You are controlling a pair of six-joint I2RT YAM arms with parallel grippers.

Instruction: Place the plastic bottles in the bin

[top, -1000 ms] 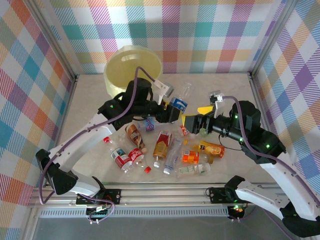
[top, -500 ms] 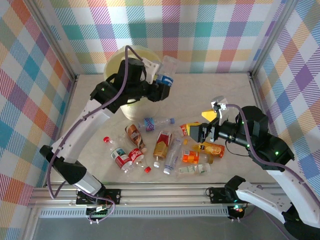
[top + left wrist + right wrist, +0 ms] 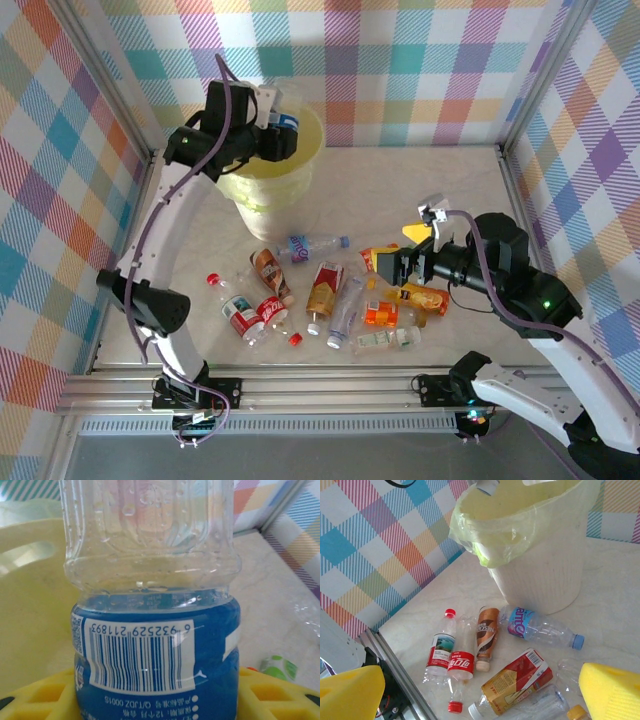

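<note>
My left gripper (image 3: 283, 136) is shut on a clear bottle with a blue label (image 3: 160, 645). It holds the bottle over the rim of the pale-yellow bin (image 3: 265, 188), whose wall (image 3: 30, 610) lies just behind. The yellow fingers (image 3: 272, 695) press the bottle's sides. More bottles lie on the table: a blue-labelled one (image 3: 540, 627), a brown one (image 3: 487, 635), a red cola one (image 3: 460, 665), a red-and-white one (image 3: 440, 650) and a red-gold one (image 3: 517, 680). My right gripper (image 3: 398, 252) hovers open above the pile, its pads (image 3: 350, 695) wide apart and holding nothing.
Orange-labelled bottles (image 3: 425, 297) and a green-labelled one (image 3: 385, 340) lie under the right arm. Red caps (image 3: 295, 339) sit on the red-labelled bottles. The bin (image 3: 540, 555) is lined with a thin bag. An aluminium rail (image 3: 320, 380) runs along the near edge.
The left arm has swung up and back, carrying the blue-labelled bottle from above the pile to over the bin. The right gripper has drawn back slightly to the right.
</note>
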